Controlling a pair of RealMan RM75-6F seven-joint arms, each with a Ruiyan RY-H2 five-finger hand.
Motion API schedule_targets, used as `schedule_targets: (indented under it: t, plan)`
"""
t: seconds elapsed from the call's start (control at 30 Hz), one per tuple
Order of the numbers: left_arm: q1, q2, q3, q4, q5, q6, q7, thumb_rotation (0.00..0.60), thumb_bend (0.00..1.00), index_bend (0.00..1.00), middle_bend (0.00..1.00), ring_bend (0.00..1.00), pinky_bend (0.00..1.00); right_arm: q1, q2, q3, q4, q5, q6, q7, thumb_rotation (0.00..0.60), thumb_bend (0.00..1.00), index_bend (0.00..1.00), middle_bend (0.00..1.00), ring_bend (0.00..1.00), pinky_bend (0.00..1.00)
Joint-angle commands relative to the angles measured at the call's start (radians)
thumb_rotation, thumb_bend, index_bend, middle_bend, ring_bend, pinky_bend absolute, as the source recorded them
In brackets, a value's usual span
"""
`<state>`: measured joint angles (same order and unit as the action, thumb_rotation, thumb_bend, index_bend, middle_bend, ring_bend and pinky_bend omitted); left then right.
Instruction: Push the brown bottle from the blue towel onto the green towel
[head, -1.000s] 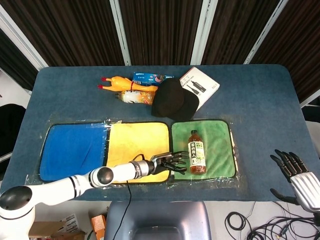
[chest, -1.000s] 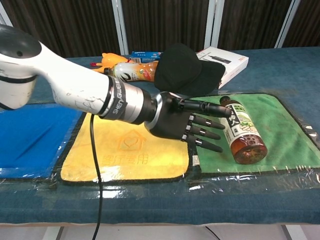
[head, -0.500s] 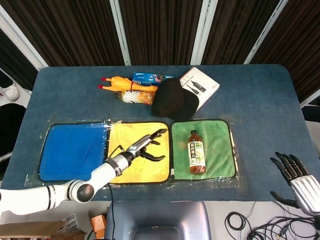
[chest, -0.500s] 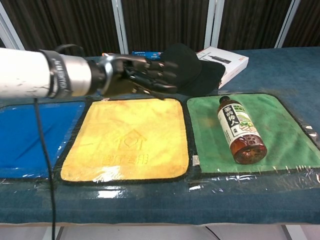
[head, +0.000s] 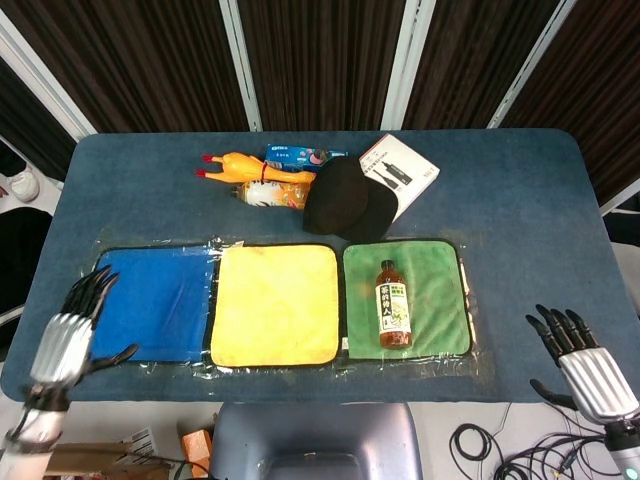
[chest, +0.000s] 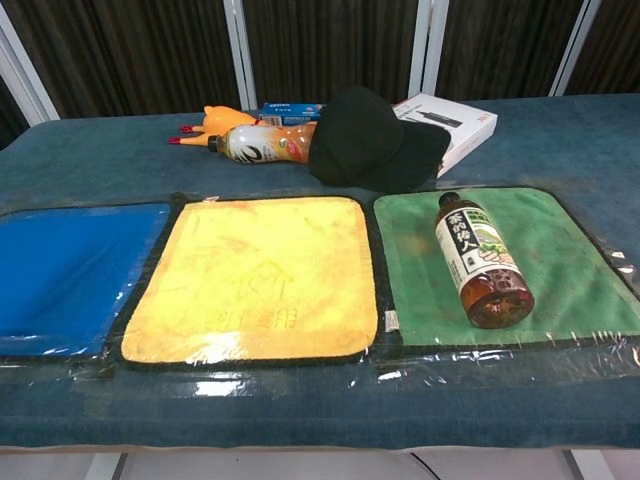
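Observation:
The brown bottle (head: 392, 303) (chest: 477, 260) lies on its side on the green towel (head: 440, 300) (chest: 560, 260), cap pointing to the far side. The blue towel (head: 150, 303) (chest: 70, 270) at the left is bare. My left hand (head: 72, 327) hovers at the table's near left corner, beside the blue towel, fingers spread and holding nothing. My right hand (head: 580, 358) hangs off the near right edge, fingers apart and empty. Neither hand shows in the chest view.
A yellow towel (head: 275, 303) (chest: 260, 275) lies between the blue and green ones. At the back sit a rubber chicken (head: 235, 165), an orange bottle (head: 268, 193), a blue packet (head: 297, 154), a black cap (head: 345, 200) and a white box (head: 400, 172).
My left arm has pulled back from the yellow towel to the near left corner and left the chest view. The bottle has stayed on the green towel. The right hand shifted slightly.

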<state>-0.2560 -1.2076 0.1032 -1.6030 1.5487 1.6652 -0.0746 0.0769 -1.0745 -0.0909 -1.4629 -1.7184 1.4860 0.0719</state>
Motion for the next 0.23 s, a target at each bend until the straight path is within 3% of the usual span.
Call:
schedule_targets:
  t: [0.03,0.23]
  plan:
    - [0.167,-0.045,0.127,0.175,0.106,0.098,0.079,0.600,0.10,0.00,0.00,0.00,0.10,0.007,-0.014,0.000,-0.021,-0.002,-0.017,-0.040,0.600,0.14,0.00,0.00,0.00,0.00]
    - [0.186,-0.036,0.119,0.151,0.147,0.092,0.118,0.600,0.10,0.00,0.00,0.00,0.10,0.004,-0.022,0.001,-0.028,0.007,-0.026,-0.069,0.600,0.14,0.00,0.00,0.00,0.00]
